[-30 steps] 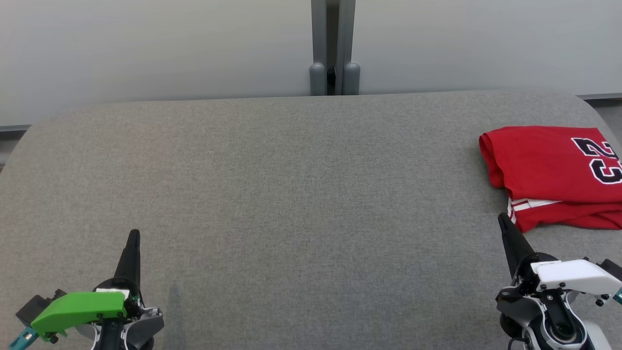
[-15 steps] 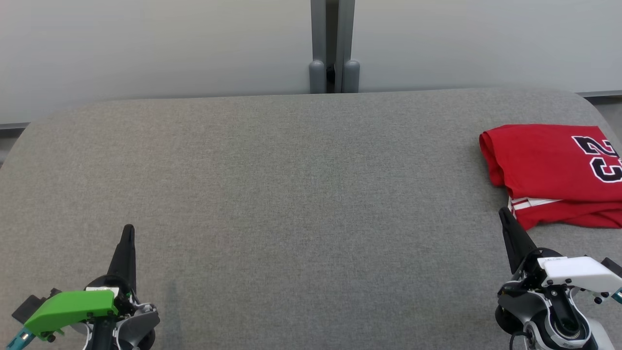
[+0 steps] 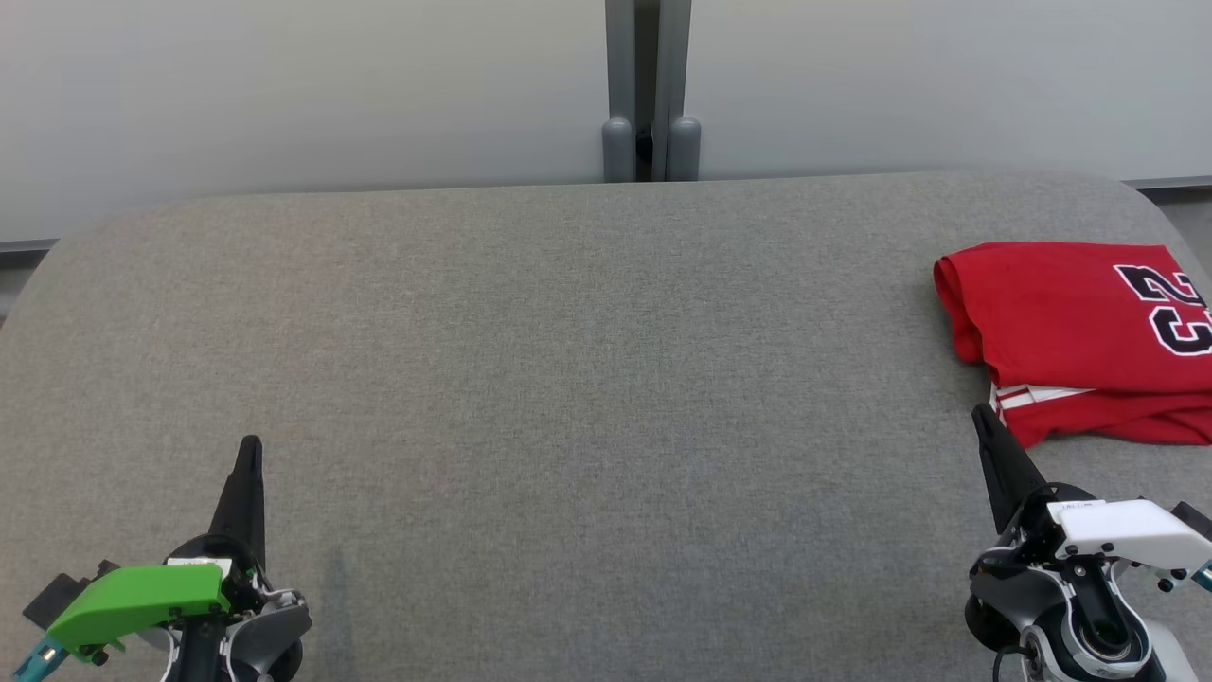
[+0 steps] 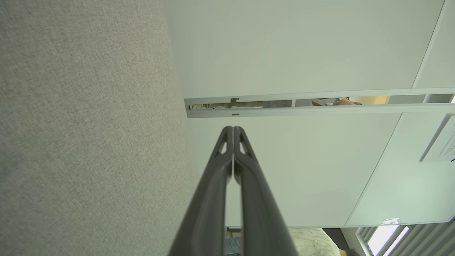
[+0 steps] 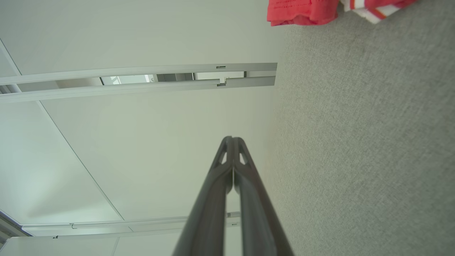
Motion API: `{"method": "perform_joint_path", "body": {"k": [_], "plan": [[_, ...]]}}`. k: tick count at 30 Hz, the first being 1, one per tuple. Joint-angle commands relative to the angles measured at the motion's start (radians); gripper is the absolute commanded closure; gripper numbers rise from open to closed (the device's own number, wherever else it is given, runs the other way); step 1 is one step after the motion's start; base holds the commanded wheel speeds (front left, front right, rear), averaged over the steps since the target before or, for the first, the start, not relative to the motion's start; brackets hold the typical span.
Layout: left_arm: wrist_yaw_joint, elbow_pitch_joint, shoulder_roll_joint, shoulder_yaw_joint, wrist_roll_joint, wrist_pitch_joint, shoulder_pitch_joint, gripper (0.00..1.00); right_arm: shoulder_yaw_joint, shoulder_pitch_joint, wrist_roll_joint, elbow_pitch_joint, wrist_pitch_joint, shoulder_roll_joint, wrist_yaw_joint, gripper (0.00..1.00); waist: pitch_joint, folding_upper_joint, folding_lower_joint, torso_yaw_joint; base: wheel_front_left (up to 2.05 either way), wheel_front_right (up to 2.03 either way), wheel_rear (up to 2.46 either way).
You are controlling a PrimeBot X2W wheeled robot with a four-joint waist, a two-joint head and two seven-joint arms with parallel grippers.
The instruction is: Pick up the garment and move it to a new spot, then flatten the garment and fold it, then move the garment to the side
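Head view: the folded red garment [image 3: 1070, 332] lies at the right edge of the table [image 3: 568, 379], toward the far corner. The left end effector [image 3: 250, 447] and right end effector [image 3: 979, 417] hover empty at the near edge.
Left wrist view: jaws closed tip to tip.
Right wrist view: jaws closed, clear of the garment.
Judgement: folding and side placement appear complete; no step remains.

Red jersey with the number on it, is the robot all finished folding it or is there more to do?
Done, it seems: the red jersey lies folded at the right side of the gray table. In hand: nothing; the left tool and right tool are both shut and empty. Left: probably nothing, since folding and moving aside both look finished.
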State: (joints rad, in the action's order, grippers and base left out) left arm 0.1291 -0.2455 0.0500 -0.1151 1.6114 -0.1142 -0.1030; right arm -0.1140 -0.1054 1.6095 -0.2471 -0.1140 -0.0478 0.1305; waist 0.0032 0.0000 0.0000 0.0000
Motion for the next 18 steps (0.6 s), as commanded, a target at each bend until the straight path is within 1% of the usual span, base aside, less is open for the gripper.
{"method": "perform_joint_path", "body": {"k": [1, 18], "plan": [[0.005, 0.001, 0.000, -0.003, 0.003, -0.004, -0.011, 1.00, -0.001, -0.007, 0.006, 0.005, -0.003, -0.004, 0.000, 1.00, 0.000, 0.0000, 0.0000, 0.000, 0.00, 0.00, 0.00], [0.005, 0.002, 0.000, -0.003, 0.003, -0.003, -0.011, 1.00, -0.001, -0.007, 0.007, 0.005, -0.003, -0.005, 0.000, 1.00, 0.000, 0.0000, 0.0000, 0.000, 0.00, 0.00, 0.00]]}}
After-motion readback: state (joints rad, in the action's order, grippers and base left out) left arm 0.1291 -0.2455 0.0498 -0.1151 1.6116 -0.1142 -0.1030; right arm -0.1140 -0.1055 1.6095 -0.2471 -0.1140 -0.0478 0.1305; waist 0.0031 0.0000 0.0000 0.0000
